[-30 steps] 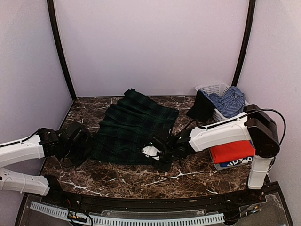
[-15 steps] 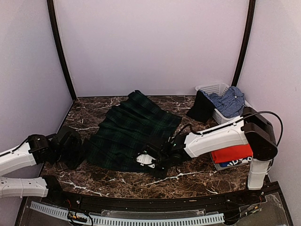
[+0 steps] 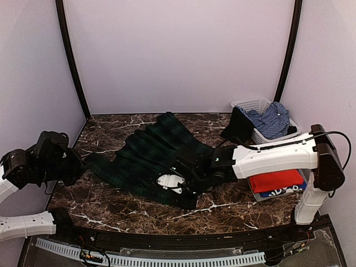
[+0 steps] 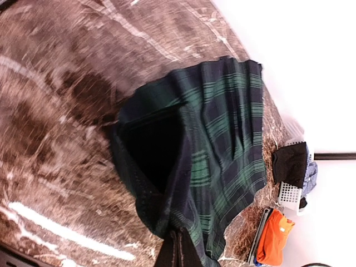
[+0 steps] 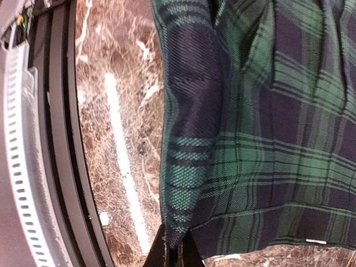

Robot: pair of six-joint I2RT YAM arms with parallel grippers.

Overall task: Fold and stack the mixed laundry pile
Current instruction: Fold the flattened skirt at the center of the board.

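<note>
We see the dark green tartan pleated skirt (image 3: 161,156) lying on the brown marble table (image 3: 111,203), drawn out between our two arms. Our left gripper (image 4: 176,247) is clamped on its left edge. Our right gripper (image 5: 173,251) pinches the near hem. A red-orange T-shirt (image 3: 273,181) lies folded at the right.

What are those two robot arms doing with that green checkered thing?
They are sorting laundry. Both arms hold the dark green tartan skirt, which lies spread on the marble table. The left gripper pinches its left end and the right gripper pinches its near edge. At the right, a red-orange T-shirt sits folded on a blue T-shirt. A light blue shirt and a black garment wait at the white basket.
</note>
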